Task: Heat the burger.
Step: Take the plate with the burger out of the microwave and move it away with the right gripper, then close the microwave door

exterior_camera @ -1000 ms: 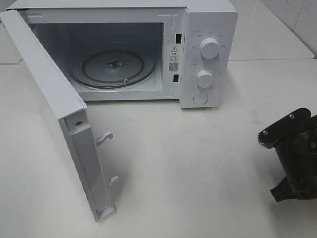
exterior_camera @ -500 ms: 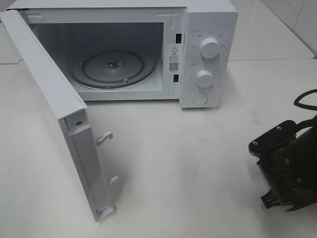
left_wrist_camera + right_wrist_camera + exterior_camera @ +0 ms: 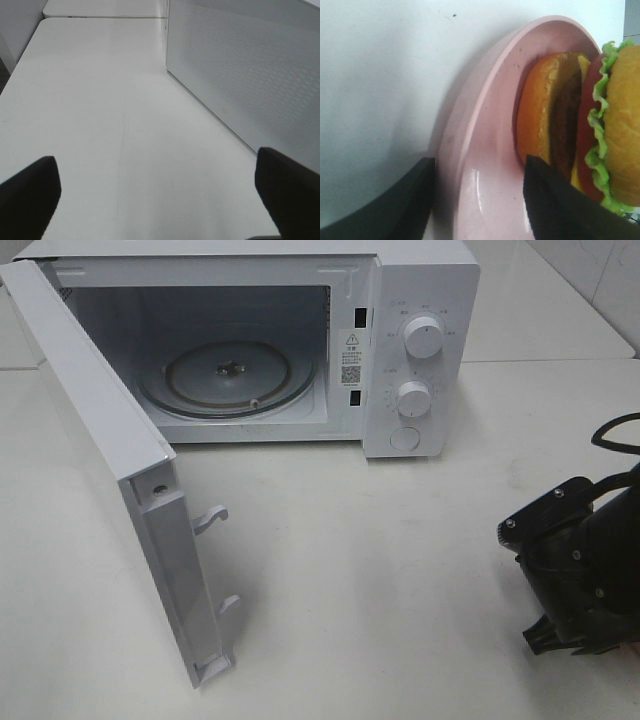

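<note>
Burger (image 3: 585, 125) sits on pink plate (image 3: 485, 165), whose rim the spread right gripper (image 3: 477, 200) straddles.

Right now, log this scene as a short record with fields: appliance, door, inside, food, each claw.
appliance: white countertop microwave on the white table
door: white hinged door, swung fully open
inside: round glass turntable, nothing on it
food: golden-bun burger with green lettuce, resting on a pink round plate; seen only in the right wrist view
right claw: fingers straddle the plate's rim, one outside, one inside by the burger; whether clamped cannot be told
left claw: open, empty, over bare table beside the microwave door
</note>
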Tool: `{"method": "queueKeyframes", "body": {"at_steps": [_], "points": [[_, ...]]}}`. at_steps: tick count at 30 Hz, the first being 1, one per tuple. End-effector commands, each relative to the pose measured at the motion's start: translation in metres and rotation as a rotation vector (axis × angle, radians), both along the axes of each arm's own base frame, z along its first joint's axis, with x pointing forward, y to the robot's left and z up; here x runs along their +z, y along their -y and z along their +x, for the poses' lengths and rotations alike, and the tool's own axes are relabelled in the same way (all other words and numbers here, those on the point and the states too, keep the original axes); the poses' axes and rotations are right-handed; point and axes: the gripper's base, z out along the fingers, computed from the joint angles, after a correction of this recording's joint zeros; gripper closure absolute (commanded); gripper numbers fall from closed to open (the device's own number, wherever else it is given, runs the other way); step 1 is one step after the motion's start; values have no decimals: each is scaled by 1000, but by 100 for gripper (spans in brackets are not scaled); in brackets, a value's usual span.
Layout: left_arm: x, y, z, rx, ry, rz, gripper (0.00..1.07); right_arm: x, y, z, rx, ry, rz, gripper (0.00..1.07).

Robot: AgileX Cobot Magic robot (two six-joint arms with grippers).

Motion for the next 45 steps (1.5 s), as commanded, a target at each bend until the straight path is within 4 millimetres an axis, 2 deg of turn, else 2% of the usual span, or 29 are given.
{"method": "queueKeyframes", "body": {"at_steps": [1,9,15,16,24,30,31,32,33,35,37,38,40,45], "points": [[0,0,0,4,17,-1,9,8,0,0,7,0,16,51],[0,0,0,4,17,-1,9,38,-1,-9,46,-33,120,51],[0,0,0,4,17,-1,9,61,-3,-19,138,-74,234,49],[0,0,0,4,17,-1,9,69,-3,-22,164,-72,272,48],[0,0,0,4,17,-1,9,94,0,-40,282,-112,383,37],[0,0,0,4,17,-1,9,111,1,-51,351,-107,461,34],[0,0,0,4,17,-1,9,122,0,-55,375,-107,504,34],[0,0,0,4,17,-1,9,122,0,-55,375,-107,504,34],[0,0,0,4,17,-1,9,134,-1,-58,421,-99,541,34],[0,0,0,4,17,-1,9,139,-1,-60,448,-99,554,34],[0,0,0,4,17,-1,9,154,-1,-66,504,-99,586,32],[0,0,0,4,17,-1,9,154,-1,-66,504,-99,586,32],[0,0,0,4,17,-1,9,174,1,-74,535,-80,641,30],[0,0,0,4,17,-1,9,189,8,-83,549,-43,666,31]]}}
